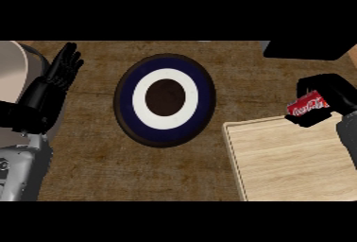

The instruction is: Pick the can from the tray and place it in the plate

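From up top: my right hand (322, 97) has its fingers wrapped round the can (307, 106), just over the tray's (293, 160) far edge. Plate (165, 99) sits off to their left. Left hand (61, 68) rests open, fingers straight.

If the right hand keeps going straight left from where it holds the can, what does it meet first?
Probably the plate. The right hand, curled round the can, sits above the tray's far edge, and only bare counter lies between it and the plate's right rim. Its height over the counter is hard to judge, so it may pass above the rim.
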Controlling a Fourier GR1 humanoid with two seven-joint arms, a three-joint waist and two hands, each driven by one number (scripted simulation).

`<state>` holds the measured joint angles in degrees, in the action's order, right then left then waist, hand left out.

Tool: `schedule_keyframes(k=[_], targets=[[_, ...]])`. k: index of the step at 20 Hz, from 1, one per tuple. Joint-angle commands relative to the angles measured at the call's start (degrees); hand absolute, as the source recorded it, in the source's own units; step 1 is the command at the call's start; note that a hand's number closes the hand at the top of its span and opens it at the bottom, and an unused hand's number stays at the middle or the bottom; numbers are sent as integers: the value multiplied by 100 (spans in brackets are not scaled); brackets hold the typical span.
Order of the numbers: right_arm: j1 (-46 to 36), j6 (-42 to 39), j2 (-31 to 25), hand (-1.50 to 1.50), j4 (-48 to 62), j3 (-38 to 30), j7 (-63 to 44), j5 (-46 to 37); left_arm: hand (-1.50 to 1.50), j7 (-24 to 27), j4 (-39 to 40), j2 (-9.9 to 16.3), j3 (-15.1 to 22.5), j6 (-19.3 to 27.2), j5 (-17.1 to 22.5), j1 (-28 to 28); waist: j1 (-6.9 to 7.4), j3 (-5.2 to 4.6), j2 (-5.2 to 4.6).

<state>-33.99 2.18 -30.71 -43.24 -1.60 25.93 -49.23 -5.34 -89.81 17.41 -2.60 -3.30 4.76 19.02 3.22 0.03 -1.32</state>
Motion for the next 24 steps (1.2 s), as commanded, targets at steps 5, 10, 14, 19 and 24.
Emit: schedule_keyframes(k=[5,10,14,19,24], targets=[[-819,152,221,150,1103,-716,1765,834,0,-32,-205,-49,-49,7,24,-340,-63,14,71],[-1073,-1196,537,150,582,-899,2291,1664,0,100,-22,-11,-97,19,-98,-356,-288,-2,140],[-1387,-1720,761,150,329,-869,2020,1889,0,-237,-337,223,-274,-122,27,-447,-286,-5,164],[-1291,-2097,1078,150,-872,-562,1248,1980,0,-156,-107,36,-331,-38,-9,-256,-370,-8,165],[-1634,-2044,1895,150,-1418,-289,55,2012,0,-544,-466,-5,-212,-26,-49,-278,-318,-6,162]])
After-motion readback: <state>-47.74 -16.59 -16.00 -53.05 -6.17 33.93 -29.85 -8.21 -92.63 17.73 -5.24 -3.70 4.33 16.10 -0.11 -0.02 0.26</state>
